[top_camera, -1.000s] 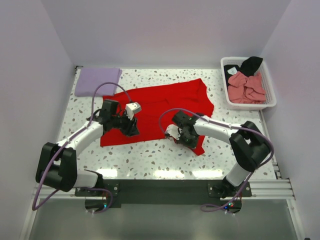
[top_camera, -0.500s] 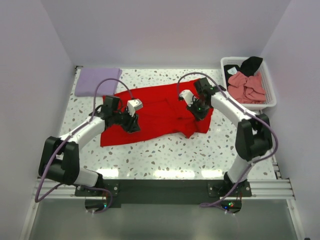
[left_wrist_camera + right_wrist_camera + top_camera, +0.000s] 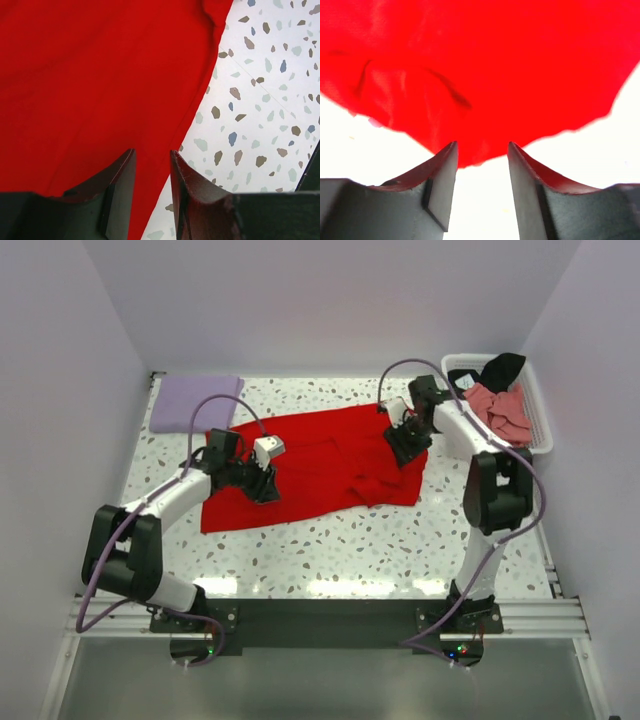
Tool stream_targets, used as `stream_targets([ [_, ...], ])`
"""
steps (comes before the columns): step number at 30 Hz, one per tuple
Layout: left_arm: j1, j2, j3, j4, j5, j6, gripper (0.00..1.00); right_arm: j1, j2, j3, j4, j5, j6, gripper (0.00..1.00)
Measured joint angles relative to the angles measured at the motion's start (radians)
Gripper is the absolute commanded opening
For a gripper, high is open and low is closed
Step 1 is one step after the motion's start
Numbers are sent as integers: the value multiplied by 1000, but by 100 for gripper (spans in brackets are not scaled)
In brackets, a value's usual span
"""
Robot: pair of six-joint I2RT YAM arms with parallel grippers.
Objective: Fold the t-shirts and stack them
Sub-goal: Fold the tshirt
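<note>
The bright red t-shirt (image 3: 320, 465) lies on the speckled table, its right part folded over itself with creases. My left gripper (image 3: 264, 489) rests low over the shirt's front hem. In the left wrist view (image 3: 152, 152) its jaws stand a little apart, with the red cloth (image 3: 100, 75) flat beneath them and not pinched. My right gripper (image 3: 406, 447) is at the shirt's back right edge. In the right wrist view (image 3: 481, 145) it is open and empty, with the cloth's edge (image 3: 495, 60) just past its fingertips. A folded pale lavender t-shirt (image 3: 195, 402) lies at the back left.
A white slatted basket (image 3: 541, 440) stands at the back right, holding a crumpled salmon-pink shirt (image 3: 492, 416) and a black one (image 3: 501, 368). Side walls close in the table on the left, back and right. The speckled table (image 3: 330, 535) shows in front of the red shirt.
My right gripper carried the shirt's front right corner back and to the right, folding it over, and now stands open at the back right edge. The left gripper has barely moved.
</note>
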Motion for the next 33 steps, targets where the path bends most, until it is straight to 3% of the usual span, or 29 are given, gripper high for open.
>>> stream_targets([
  [4,3,-6,0,0,7,0,38,-27,-179,-72,-23,-68,-1,43],
  [8,3,-19,0,0,10,-4,39,88,-282,-145,-34,-91,2,47],
  [14,4,-35,0,-1,10,-5,40,246,-245,-302,31,-59,38,59],
  [25,10,-48,-1,-2,10,-9,40,251,-161,-325,182,71,84,57],
  [29,10,-48,-1,-2,10,-10,40,251,-122,-325,205,84,80,41],
  [30,10,-48,-1,-3,10,-11,39,251,-114,-325,203,86,78,29],
  [31,10,-48,-1,-3,10,-11,39,251,-108,-325,201,87,71,24],
  [32,10,-48,-1,-5,10,-11,39,251,-105,-325,196,87,68,12],
  [33,11,-48,-1,-7,10,-11,39,251,-105,-325,188,86,63,7],
])
